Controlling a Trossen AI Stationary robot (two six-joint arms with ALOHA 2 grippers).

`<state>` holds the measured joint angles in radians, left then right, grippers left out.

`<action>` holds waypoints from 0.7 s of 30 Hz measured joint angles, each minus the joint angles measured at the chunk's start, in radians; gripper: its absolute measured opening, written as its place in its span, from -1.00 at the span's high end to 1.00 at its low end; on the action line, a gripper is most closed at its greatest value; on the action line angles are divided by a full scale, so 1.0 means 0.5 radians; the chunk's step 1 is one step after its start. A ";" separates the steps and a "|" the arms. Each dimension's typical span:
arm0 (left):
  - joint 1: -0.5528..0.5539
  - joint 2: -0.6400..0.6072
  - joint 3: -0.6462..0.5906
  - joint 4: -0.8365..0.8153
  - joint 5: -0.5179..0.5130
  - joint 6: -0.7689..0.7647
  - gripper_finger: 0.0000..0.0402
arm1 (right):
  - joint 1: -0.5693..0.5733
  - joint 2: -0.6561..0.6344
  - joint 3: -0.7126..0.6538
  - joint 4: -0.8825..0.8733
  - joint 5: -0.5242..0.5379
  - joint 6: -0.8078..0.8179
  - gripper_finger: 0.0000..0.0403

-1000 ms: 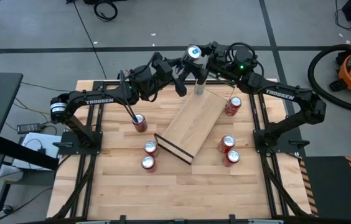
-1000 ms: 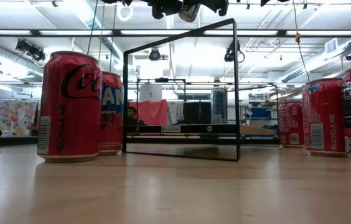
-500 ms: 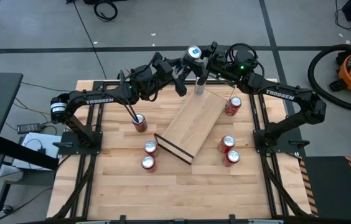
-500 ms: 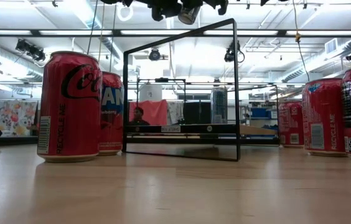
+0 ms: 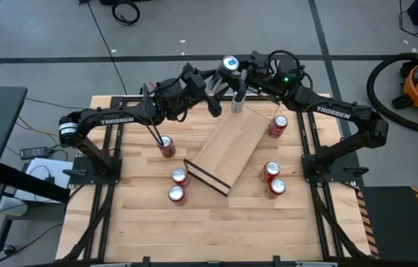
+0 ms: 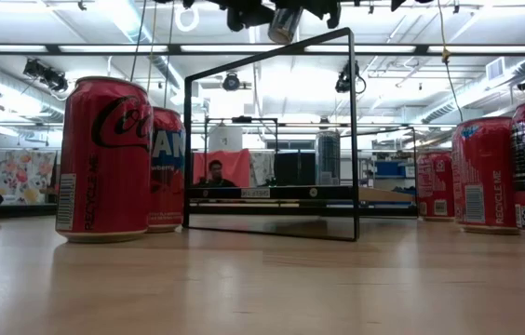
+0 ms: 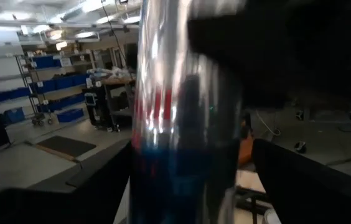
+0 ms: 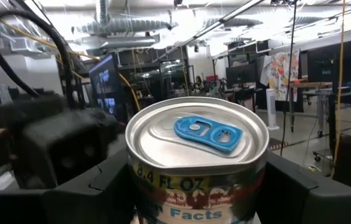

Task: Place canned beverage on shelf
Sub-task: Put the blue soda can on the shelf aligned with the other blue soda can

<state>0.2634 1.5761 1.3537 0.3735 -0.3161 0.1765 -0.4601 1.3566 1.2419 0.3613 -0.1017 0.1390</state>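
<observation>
We see both arms stretched toward each other above the far end of the shelf (image 5: 227, 150), which lies slantwise on the surface (image 5: 209, 222). Between them, in the air, is a slim silver can (image 5: 230, 64) with a blue tab, its top facing up.

The right pincer (image 5: 240, 76) reaches in from the right arm's folded elbow, wrist level, and is clenched on the can: in the right wrist view the can (image 8: 197, 155) fills the space between the two dark fingers (image 8: 101, 186), which press its sides just under the rim. The left pincer (image 5: 214, 83) comes from the opposite side, its arm extended high and long above the surface's far edge. In the left wrist view the can (image 7: 185, 124) stands right in front of it, with a gap on either side to its fingers (image 7: 300, 180), so we read it as released around the can.

The shelf lies just below the right pincer, its dark end edge on the side farthest from it. Red cans stand on the surface: one (image 5: 166, 145) under the left arm, two (image 5: 178, 185) beyond the shelf's near end, one (image 5: 278, 126) below the right forearm, and two more (image 5: 272, 179) near the right arm's base. In the low view the pincers and can (image 6: 283, 23) hang above the shelf's wire frame (image 6: 269, 140).
</observation>
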 joint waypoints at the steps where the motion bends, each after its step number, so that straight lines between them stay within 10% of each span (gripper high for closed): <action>1: -0.001 -0.015 0.000 -0.023 0.000 0.002 -0.71 | -0.008 -0.002 0.000 -0.028 0.001 -0.001 -0.30; 21: 0.002 -0.302 -0.001 -0.820 -0.007 -0.106 -0.73 | -0.119 -0.367 -0.126 -0.959 -0.047 -0.101 -0.30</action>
<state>0.2646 1.4254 1.3533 -0.0363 -0.3199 0.1233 -0.5198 1.1733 1.1790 -0.1183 -0.1249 0.0886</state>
